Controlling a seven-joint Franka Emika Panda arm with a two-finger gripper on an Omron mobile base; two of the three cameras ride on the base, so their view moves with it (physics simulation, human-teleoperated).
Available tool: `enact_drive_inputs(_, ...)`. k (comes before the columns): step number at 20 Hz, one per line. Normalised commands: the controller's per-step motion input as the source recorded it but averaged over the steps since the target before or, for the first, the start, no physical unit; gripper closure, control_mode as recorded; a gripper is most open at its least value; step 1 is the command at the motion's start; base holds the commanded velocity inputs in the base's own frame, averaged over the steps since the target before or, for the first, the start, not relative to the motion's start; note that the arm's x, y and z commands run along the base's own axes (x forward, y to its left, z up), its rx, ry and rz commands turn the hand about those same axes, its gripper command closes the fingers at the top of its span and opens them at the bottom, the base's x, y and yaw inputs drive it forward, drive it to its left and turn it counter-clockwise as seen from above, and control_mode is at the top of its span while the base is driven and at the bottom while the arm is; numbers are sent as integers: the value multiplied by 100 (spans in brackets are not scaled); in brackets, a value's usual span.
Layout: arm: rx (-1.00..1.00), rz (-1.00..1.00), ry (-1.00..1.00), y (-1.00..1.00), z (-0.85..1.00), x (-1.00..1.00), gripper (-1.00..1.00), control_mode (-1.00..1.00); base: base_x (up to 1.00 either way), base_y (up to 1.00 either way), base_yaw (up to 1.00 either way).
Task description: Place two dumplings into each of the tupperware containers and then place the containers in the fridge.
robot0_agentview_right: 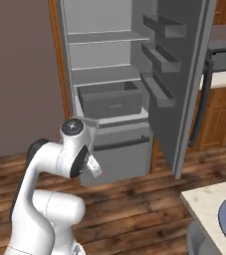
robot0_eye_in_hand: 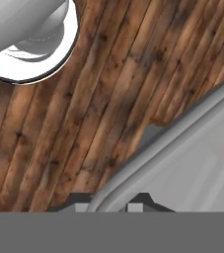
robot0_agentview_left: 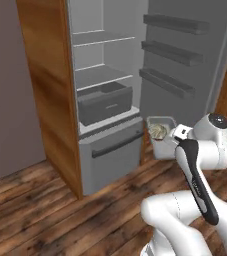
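Smoky grey plastic, the tupperware container (robot0_agentview_left: 162, 136) hangs roughly upright, open side up, a pleated tan dumpling (robot0_agentview_left: 158, 131) inside. The gripper (robot0_agentview_left: 177, 134) pinches its right rim, near the open fridge (robot0_agentview_left: 105, 95) door, above wooden planks (robot0_eye_in_hand: 98, 99).

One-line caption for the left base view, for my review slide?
Gripper holds a tupperware container with dumplings before the open fridge, above the wood floor.
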Motion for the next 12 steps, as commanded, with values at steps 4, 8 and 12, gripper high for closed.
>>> enact_drive_inputs(4, 0, 0, 0, 0, 0, 0, 100, 100, 66, -1, 42)
enact_drive_inputs(8, 0, 0, 0, 0, 0, 0, 100, 100, 53, -45, 27)
enact_drive_inputs(12, 0, 0, 0, 0, 0, 0, 100, 100, 46, -81, 19)
